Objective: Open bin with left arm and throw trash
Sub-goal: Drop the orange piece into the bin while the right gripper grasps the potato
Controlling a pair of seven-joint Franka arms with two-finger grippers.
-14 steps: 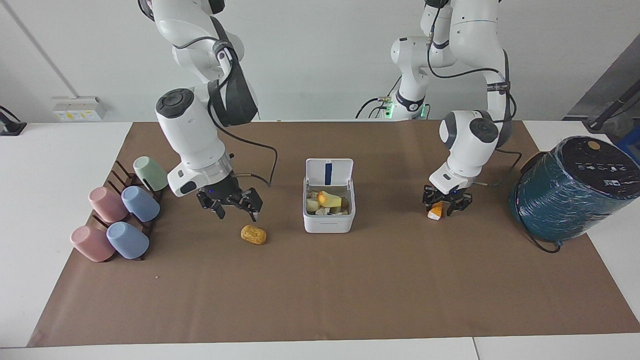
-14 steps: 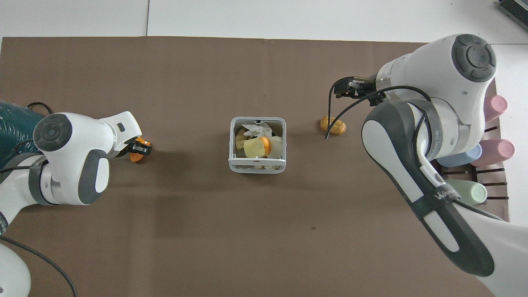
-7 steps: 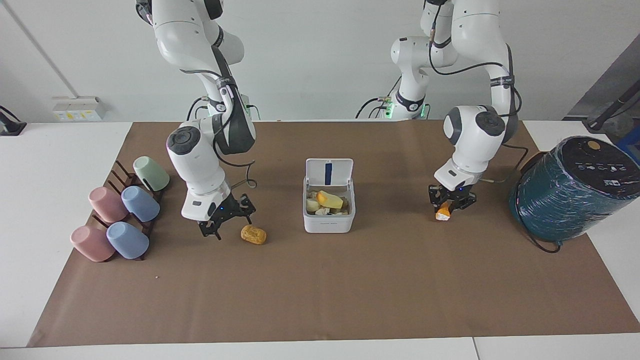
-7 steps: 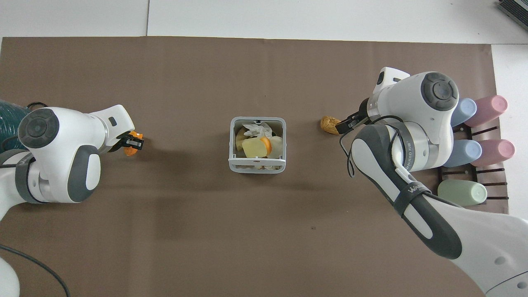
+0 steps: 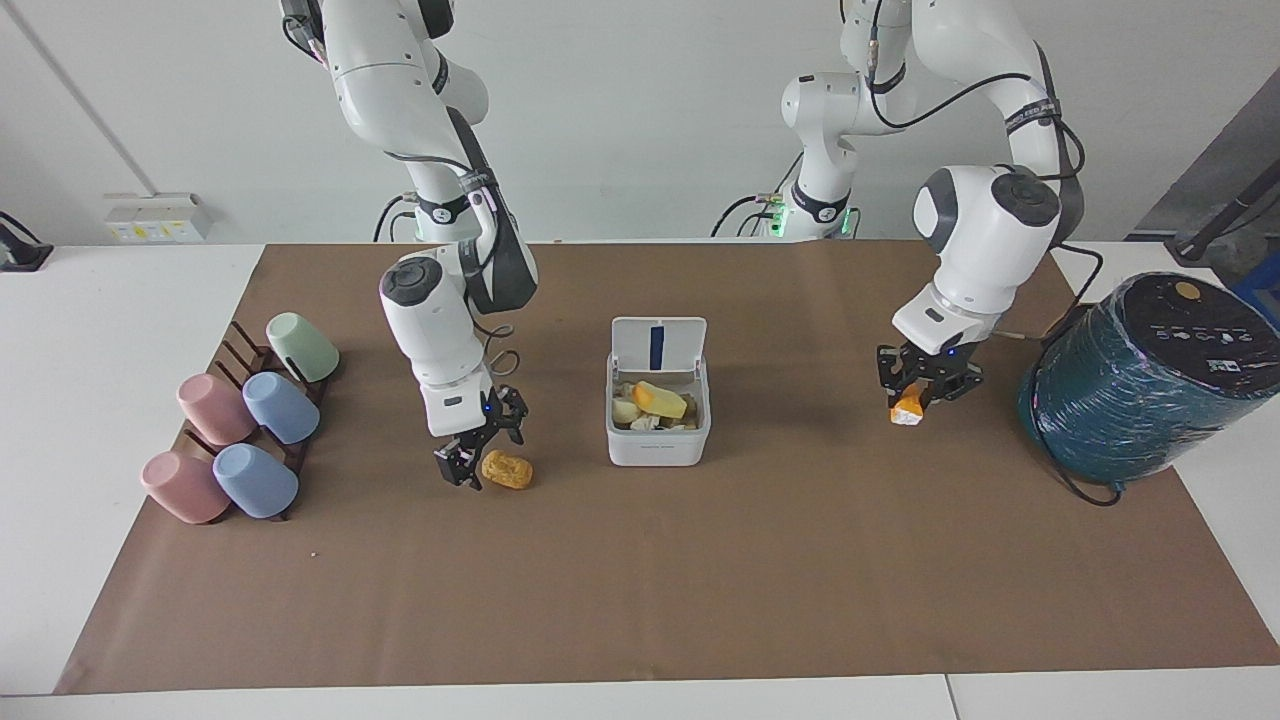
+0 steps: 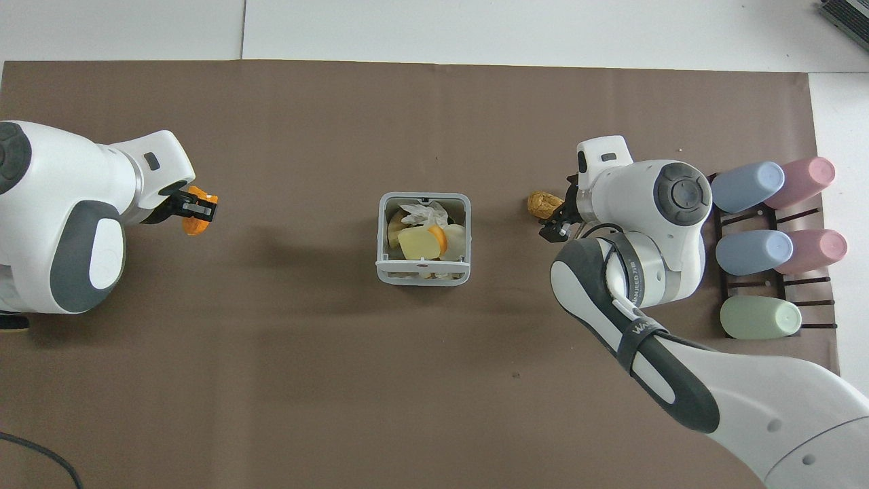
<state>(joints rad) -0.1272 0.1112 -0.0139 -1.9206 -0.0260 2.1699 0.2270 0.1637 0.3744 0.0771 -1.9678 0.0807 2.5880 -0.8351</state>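
White bin point(image 5: 657, 440) stands mid-tabletop, lid up; a golden nugget point(image 5: 507, 469) lies beside it toward the right arm's end.

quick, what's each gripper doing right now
left gripper: shut on the orange-and-white chunk, lifted over the paper.
right gripper: open, low beside the golden-brown nugget, not holding it.

1. Table cover point(image 5: 640, 600): matt brown paper, smooth.
2. Bin point(image 5: 657, 445): smooth white plastic, slight gloss.
3. Nugget point(image 5: 507, 469) beside the right gripper point(image 5: 478, 447): rough, lumpy, matt.
4. Arm shells: glossy white plastic.
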